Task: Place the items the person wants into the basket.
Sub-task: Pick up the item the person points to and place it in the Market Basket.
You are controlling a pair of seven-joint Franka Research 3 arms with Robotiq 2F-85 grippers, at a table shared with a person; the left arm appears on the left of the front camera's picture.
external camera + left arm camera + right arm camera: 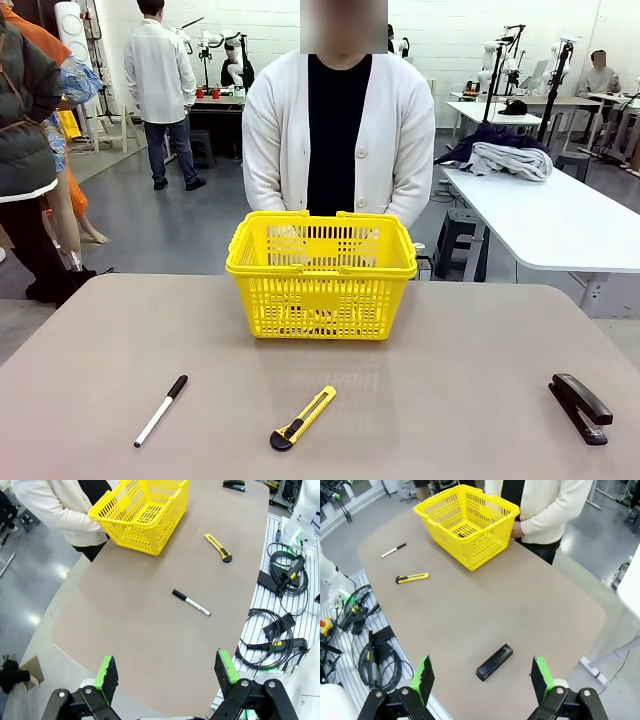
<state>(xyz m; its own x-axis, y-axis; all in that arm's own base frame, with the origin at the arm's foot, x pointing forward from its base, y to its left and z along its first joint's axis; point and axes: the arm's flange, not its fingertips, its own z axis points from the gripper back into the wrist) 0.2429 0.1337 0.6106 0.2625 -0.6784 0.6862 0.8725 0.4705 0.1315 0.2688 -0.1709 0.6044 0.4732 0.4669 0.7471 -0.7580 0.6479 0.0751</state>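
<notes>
The yellow basket (320,300) (131,530) (470,550) stands at the table's far middle, right in front of the person (338,130) in the white cardigan, whose hand (516,529) rests behind its rim. The black stapler (580,407) (234,485) (494,662) lies at the near right of the table. High above it my right gripper (482,675) is open with nothing between its green pads. My left gripper (166,670) is open too, hovering over the table's left end.
A white marker with a black cap (160,410) (191,602) (393,550) lies near left. The yellow utility knife (302,417) (218,547) (412,577) lies near the middle. Cables and scanners (280,635) lie on the slatted base beside the table.
</notes>
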